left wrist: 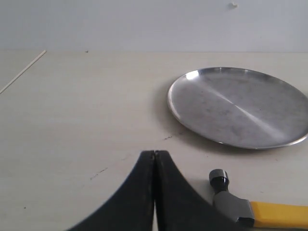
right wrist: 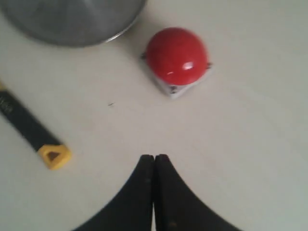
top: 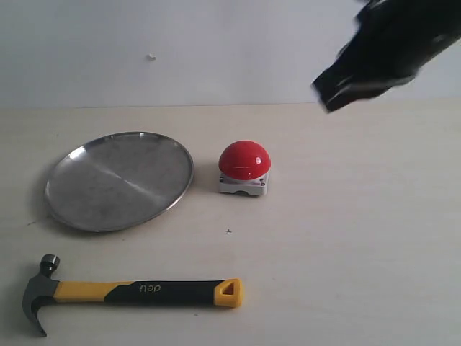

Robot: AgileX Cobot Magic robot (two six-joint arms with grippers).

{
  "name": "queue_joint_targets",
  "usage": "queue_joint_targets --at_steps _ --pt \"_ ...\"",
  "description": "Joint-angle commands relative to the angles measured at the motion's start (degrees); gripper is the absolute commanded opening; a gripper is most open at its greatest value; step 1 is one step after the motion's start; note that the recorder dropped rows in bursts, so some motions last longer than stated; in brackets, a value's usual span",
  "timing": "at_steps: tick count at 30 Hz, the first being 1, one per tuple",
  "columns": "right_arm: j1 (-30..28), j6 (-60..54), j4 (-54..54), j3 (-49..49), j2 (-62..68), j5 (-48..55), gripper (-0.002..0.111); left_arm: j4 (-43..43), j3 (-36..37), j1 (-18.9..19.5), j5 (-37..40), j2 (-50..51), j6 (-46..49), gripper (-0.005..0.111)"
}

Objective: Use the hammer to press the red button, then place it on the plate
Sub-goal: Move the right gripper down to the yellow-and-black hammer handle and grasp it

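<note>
The hammer (top: 137, 292) lies flat near the table's front left, dark head to the left, yellow handle end to the right; its head (left wrist: 226, 197) and its handle end (right wrist: 54, 155) also show in the wrist views. The red button (top: 244, 167) stands mid-table on its white base. The plate (top: 120, 179) rests left of the button, holding nothing. My left gripper (left wrist: 154, 153) is shut and empty, held above the table. My right gripper (right wrist: 154, 157) is shut and empty, raised above the table; its dark body (top: 382, 54) blurs at the upper right.
The pale wooden table (top: 360, 238) has bare surface to the right of the button and between the hammer and the plate. A white wall (top: 216, 43) closes the back. A table edge line (left wrist: 21, 72) shows in the left wrist view.
</note>
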Motion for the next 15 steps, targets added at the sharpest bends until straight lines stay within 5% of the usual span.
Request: queue_joint_targets --at_steps 1,9,15 --pt "13.1 -7.6 -1.9 -0.7 10.1 0.3 0.000 0.0 0.0 0.1 -0.2 -0.4 0.1 0.000" --pt "30.6 -4.4 -7.0 -14.7 27.9 10.5 0.000 0.0 0.0 0.1 -0.2 -0.4 0.1 0.000" --pt "35.9 -5.9 -9.4 -31.2 39.3 15.3 0.000 0.0 0.0 0.1 -0.2 -0.4 0.1 0.000"
